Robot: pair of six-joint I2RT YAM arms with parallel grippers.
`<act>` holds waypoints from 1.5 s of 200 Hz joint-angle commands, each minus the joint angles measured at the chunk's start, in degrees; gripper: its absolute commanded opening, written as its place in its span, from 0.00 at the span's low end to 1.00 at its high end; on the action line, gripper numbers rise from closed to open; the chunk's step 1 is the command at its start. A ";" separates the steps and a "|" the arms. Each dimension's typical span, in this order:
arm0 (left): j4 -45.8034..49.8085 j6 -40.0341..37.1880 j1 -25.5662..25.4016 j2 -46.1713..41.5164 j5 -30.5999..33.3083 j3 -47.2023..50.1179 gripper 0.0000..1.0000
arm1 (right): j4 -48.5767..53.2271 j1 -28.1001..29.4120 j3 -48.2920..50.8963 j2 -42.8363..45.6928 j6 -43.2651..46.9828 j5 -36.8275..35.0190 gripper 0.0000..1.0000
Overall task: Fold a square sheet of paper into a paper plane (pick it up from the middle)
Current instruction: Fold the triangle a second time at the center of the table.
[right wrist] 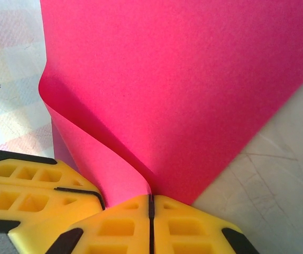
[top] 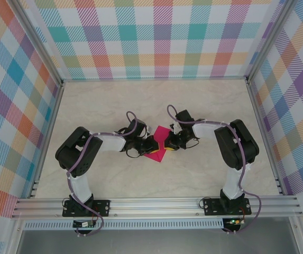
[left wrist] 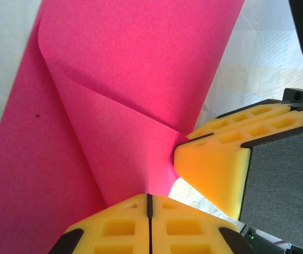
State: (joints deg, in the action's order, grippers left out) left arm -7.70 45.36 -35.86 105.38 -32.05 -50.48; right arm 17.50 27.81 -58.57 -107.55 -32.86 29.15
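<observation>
The square sheet of paper (top: 162,132) is magenta-pink and sits mid-table between my two grippers, bent upward rather than flat. In the left wrist view the sheet (left wrist: 140,63) shows a diagonal crease and a curled flap. My left gripper (left wrist: 149,197) is shut, pinching the paper's near edge. The yellow fingers (left wrist: 214,169) of the right gripper sit close beside it on the right. In the right wrist view my right gripper (right wrist: 150,198) is shut on the sheet (right wrist: 193,79) where it curls. From above, the left gripper (top: 153,144) and right gripper (top: 165,142) meet tip to tip over the paper.
The beige marble-patterned table (top: 140,100) lies open around the paper. Plaid walls (top: 162,37) enclose the back and both sides. A metal rail (top: 156,203) carrying both arm bases runs along the near edge.
</observation>
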 commanded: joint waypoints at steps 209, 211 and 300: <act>10.11 -2.76 -0.35 3.14 6.30 0.31 0.05 | 8.01 0.36 -5.16 4.96 2.14 -10.46 0.32; 10.11 -2.76 -0.35 3.16 6.30 0.36 0.05 | 8.19 0.39 -5.16 5.13 2.22 -10.87 0.32; 9.58 -2.03 -0.31 3.17 6.73 0.50 0.04 | 2.19 2.51 -3.02 0.94 2.25 -1.30 0.14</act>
State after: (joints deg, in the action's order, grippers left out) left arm -5.69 43.88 -35.92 106.28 -30.46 -50.96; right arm 21.21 30.04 -61.84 -103.72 -30.79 24.62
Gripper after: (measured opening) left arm 0.055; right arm 0.151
